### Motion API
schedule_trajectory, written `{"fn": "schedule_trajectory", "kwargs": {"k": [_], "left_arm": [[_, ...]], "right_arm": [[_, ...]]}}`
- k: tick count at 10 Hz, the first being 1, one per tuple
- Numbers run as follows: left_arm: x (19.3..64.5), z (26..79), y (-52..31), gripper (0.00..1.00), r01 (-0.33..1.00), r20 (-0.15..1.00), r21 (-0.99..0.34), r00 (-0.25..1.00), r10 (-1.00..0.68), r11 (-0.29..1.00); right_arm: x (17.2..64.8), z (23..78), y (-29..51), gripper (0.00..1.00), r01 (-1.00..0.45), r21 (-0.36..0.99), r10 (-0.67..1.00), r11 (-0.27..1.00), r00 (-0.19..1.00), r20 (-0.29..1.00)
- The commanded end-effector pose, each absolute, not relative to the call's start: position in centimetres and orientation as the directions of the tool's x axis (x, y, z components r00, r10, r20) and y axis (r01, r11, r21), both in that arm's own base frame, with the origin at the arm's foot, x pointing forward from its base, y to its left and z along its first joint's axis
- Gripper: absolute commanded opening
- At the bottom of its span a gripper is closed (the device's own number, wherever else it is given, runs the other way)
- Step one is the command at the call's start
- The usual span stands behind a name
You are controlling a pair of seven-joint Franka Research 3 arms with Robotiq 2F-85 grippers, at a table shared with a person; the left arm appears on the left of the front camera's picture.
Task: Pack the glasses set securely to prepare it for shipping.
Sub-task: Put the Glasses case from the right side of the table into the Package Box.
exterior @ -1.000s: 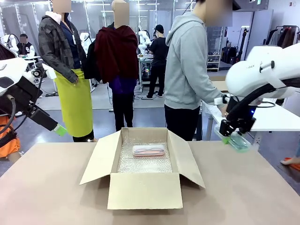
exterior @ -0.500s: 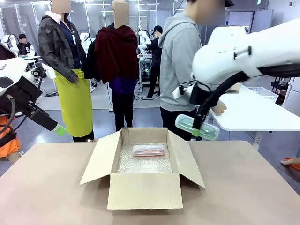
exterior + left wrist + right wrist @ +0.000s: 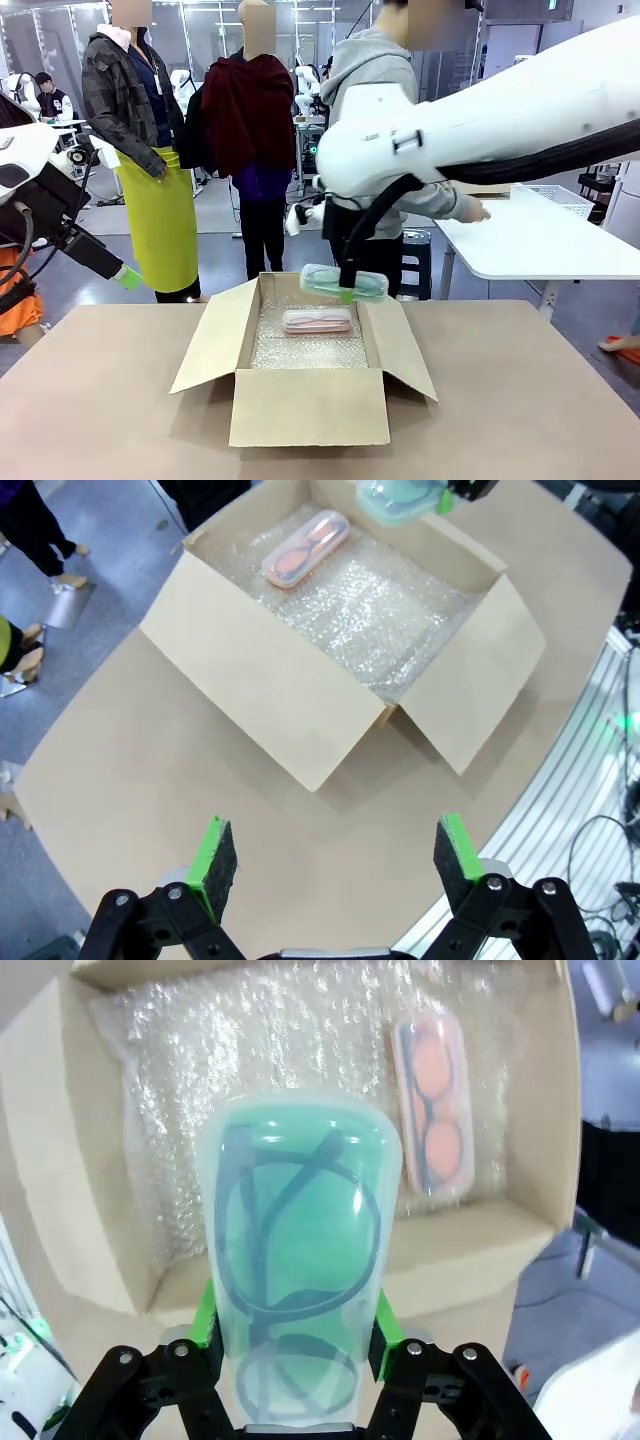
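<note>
- Mint case [image 3: 295, 1250] is pinched by its two long sides between the green pads of the right gripper [image 3: 346, 292]. The fingers are closed in on it, one on each side.
- Clear lid of that case faces the right wrist camera, and dark-framed glasses show through it.
- From the front, the mint case hangs roughly level in the air over the far right part of the box [image 3: 300, 405]. It is above the rim and clear of the cardboard.
- The right arm reaches in from the right, across the middle, to hold it there.
- Pink case [image 3: 317, 321] lies flat on the bubble wrap [image 3: 300, 352] inside the box, near the far wall, with its lid up. Dark-framed glasses show through the lid.
- The two cases do not touch: the mint one is in the air, above and just to the right of the pink one in the front view.
- The box is brown cardboard and open, with all four flaps spread outward. It stands in the middle of the tan table [image 3: 520, 400], and bubble wrap covers its floor.
- Left gripper [image 3: 334, 860] has its fingers spread wide with nothing between them. It is held up off the table at the robot's left, well apart from the box.
- Beyond the far edge, a person [image 3: 385, 70] in a grey hoodie leans toward a white side table [image 3: 540, 245], with one hand reaching over it.
</note>
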State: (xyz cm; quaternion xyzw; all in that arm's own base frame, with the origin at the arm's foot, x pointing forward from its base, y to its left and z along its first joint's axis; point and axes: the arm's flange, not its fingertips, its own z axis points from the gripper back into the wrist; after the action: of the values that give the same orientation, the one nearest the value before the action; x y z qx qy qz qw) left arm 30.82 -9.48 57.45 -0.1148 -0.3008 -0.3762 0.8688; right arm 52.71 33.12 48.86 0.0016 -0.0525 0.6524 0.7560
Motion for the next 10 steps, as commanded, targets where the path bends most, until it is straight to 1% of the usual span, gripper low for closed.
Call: {"fn": "schedule_trajectory", "kwargs": {"k": [1,2,3,4,6,8,10], "left_arm": [[30.8,57.4,-9.3,1.0,0.73,0.624,0.032,0.519,-0.584,0.683],[30.8,57.4,-9.3,1.0,0.73,0.624,0.032,0.519,-0.584,0.683],[30.8,57.4,-9.3,1.0,0.73,0.624,0.032,0.519,-0.584,0.683],[30.8,57.4,-9.3,1.0,0.73,0.624,0.032,0.519,-0.584,0.683],[30.8,57.4,-9.3,1.0,0.73,0.624,0.032,0.519,-0.584,0.683],[30.8,57.4,-9.3,1.0,0.73,0.624,0.032,0.519,-0.584,0.683],[30.8,57.4,-9.3,1.0,0.73,0.624,0.032,0.519,-0.584,0.683]], "right_arm": [[54.9,47.3,35.4,0.64,-0.994,-0.072,0.996,0.084,0.083,0.018],[55.6,45.7,36.4,0.64,-0.996,-0.045,0.997,0.078,0.078,0.001],[56.2,43.9,37.5,0.64,-0.998,-0.021,0.998,0.067,0.067,0.017],[56.5,42.6,38.1,0.64,-0.998,-0.014,0.998,0.054,0.054,-0.011],[56.7,39.3,39.3,0.64,-1.0,-0.007,0.999,0.027,0.027,-0.022],[57.4,36.3,40.0,0.64,-0.999,0.034,0.999,0.039,0.038,-0.033],[57.3,34.3,40.4,0.64,-0.999,0.035,0.998,0.03,0.028,-0.05]]}}
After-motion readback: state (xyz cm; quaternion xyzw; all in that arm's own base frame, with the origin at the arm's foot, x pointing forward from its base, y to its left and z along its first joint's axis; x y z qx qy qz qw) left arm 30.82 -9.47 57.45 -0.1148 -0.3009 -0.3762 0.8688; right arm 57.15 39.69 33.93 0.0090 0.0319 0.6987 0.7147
